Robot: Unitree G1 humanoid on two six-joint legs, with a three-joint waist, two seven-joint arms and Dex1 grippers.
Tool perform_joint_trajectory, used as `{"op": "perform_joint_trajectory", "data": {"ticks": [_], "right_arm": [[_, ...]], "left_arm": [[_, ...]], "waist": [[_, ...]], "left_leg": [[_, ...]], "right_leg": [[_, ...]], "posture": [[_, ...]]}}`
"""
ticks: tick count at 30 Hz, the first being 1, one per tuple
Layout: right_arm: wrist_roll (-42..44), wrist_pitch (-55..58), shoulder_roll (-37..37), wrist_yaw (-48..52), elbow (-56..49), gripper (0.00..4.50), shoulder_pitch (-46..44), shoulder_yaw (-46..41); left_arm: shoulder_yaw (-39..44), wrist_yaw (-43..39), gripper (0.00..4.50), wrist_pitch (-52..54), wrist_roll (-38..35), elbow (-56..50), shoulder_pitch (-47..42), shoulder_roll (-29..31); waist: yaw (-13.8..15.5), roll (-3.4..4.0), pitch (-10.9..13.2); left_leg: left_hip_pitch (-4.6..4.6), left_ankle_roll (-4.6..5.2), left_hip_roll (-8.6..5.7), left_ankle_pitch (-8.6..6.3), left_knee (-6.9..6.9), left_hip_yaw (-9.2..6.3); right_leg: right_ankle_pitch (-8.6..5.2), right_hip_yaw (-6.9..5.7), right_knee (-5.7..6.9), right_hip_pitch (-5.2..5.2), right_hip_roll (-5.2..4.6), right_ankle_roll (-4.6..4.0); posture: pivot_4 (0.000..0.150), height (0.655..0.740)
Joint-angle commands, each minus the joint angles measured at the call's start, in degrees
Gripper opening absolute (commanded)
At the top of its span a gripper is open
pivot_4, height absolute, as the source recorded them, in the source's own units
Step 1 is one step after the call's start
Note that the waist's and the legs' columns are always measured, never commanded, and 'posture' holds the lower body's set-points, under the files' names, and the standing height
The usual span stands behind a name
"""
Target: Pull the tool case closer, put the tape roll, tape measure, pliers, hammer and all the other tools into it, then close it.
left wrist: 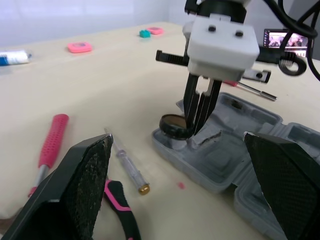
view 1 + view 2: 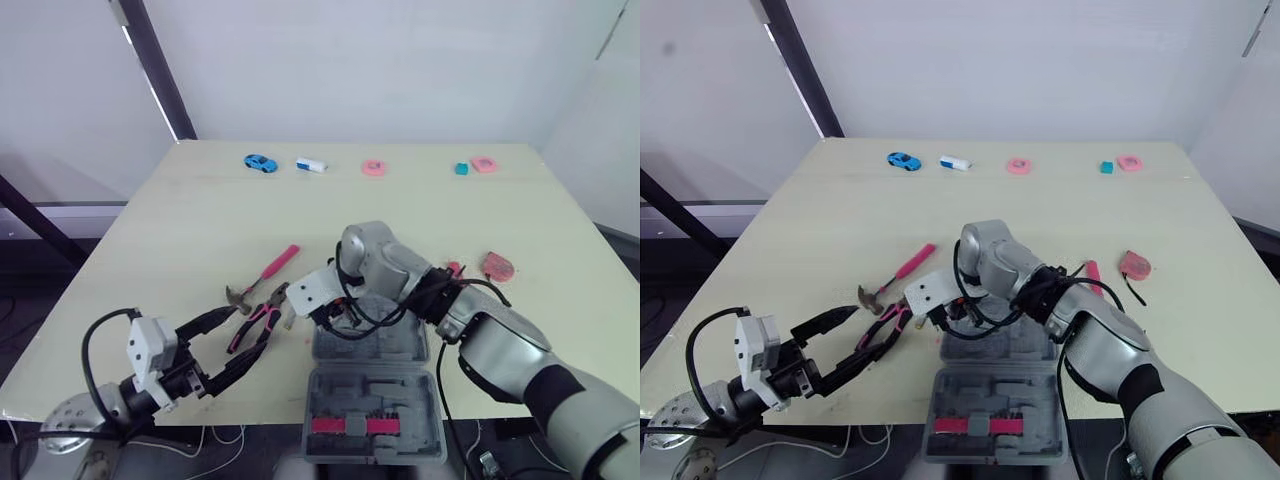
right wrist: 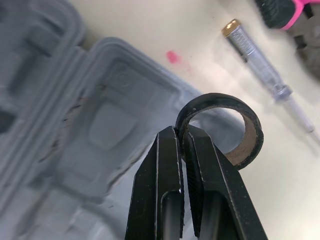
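Note:
The grey tool case [image 2: 375,400] lies open at the table's front edge. My right gripper [image 3: 181,131] is shut on the wall of a black tape roll [image 3: 235,130], holding it at the case's far left corner, partly over the rim [image 1: 165,142]. My left gripper [image 2: 248,332] stands open just left of the case, with its fingers on either side of the pink-and-black pliers [image 2: 258,325]. The pink-handled hammer [image 2: 265,275] lies behind the pliers. A clear tester screwdriver [image 1: 127,165] lies between the pliers and the case. The pink tape measure [image 2: 497,266] sits at the right.
A pink-handled screwdriver [image 2: 455,268] lies behind my right arm. Along the table's far edge are a blue toy car [image 2: 260,163], a white item [image 2: 311,165], a pink disc [image 2: 373,168], a teal block [image 2: 461,169] and a pink piece [image 2: 484,164]. A pink bit strip [image 2: 355,425] sits in the case's near half.

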Motion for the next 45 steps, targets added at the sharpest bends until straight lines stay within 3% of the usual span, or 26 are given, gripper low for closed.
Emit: {"op": "perform_joint_trajectory", "data": {"ticks": [1, 37, 41, 42, 45], "right_arm": [[-0.72, -1.80, 0.11, -0.83, 0.71, 0.12, -0.43, -0.22], [0.08, -2.10, -0.39, -0.99, 1.08, 0.12, 0.79, -2.31], [-0.31, -1.87, -0.39, -2.61, 1.55, 1.11, 0.87, -2.61], [-0.26, -1.68, -0.37, -2.89, 1.42, 1.61, 0.83, -2.80], [0.20, -0.83, -0.56, -2.76, 0.10, 1.61, 0.93, -3.15]], "left_arm": [[0.58, 0.03, 4.50, -0.61, -0.54, -1.60, -0.46, 0.60], [-2.22, -2.45, 4.50, -1.43, 1.40, 3.18, -5.14, 2.01], [-2.74, -2.91, 4.50, -1.07, 1.44, 3.39, -5.89, 2.13], [-2.87, -2.95, 4.50, -1.04, 1.47, 3.47, -6.06, 2.15], [-3.17, -3.10, 4.50, -1.06, 1.57, 3.79, -6.43, 2.18]], "waist": [[-0.03, 0.00, 0.00], [-0.27, 0.00, 0.01], [-0.31, 0.01, 0.01], [-0.32, 0.00, 0.01], [-0.35, 0.00, 0.01]], "left_leg": [[0.00, 0.00, 0.00, 0.00, 0.00, 0.01], [0.00, 0.00, 0.01, -0.01, -0.04, 0.01], [0.00, 0.00, 0.01, -0.01, -0.04, 0.01], [0.00, 0.00, 0.01, -0.01, -0.04, 0.02], [-0.01, 0.00, 0.01, -0.01, -0.04, 0.02]], "right_leg": [[0.00, 0.01, -0.01, 0.00, 0.00, 0.00], [0.00, 0.01, -0.02, -0.02, -0.01, -0.01], [0.00, 0.01, -0.02, -0.03, -0.01, -0.01], [0.00, 0.01, -0.02, -0.04, -0.01, -0.01], [0.00, 0.01, -0.02, -0.04, -0.01, -0.01]], "posture": [[0.150, 0.7400], [0.150, 0.7400], [0.150, 0.7400], [0.150, 0.7400], [0.150, 0.7400]]}}
